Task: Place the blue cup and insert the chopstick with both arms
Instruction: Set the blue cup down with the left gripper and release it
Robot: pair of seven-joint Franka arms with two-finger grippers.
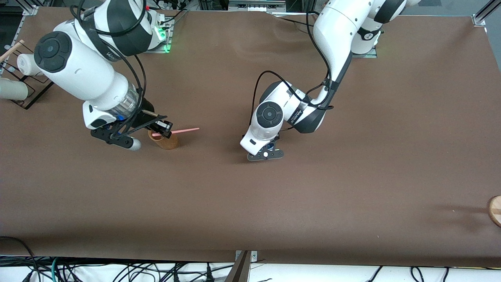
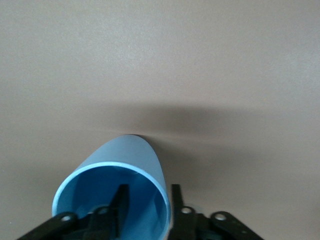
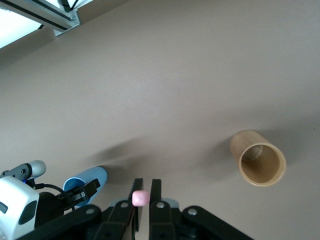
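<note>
The chopstick [image 1: 181, 131] hangs upright in the right gripper [image 1: 163, 129], whose fingers are pinched almost together on its end, between the blue cup and the brown cup [image 1: 164, 141] toward the right arm's end of the table [image 1: 352, 188]. Mid-table, the left gripper [image 2: 147, 200] lets go of the blue cup's rim, one finger inside, one outside.

A wide bench [image 1: 352, 188] covered in matte brown fills nearly the whole front view, with soft shadows lying across it. Silver metal frame rails [image 1: 483, 15] show at its top corners. At the top corner toward the right arm's end stands a black wire rack [image 1: 29, 88] holding pale cylinders. A round wooden piece [image 1: 495, 210] juts in at the other end's edge. Black cables [image 1: 117, 272] trail over a white floor along the bottom edge.
</note>
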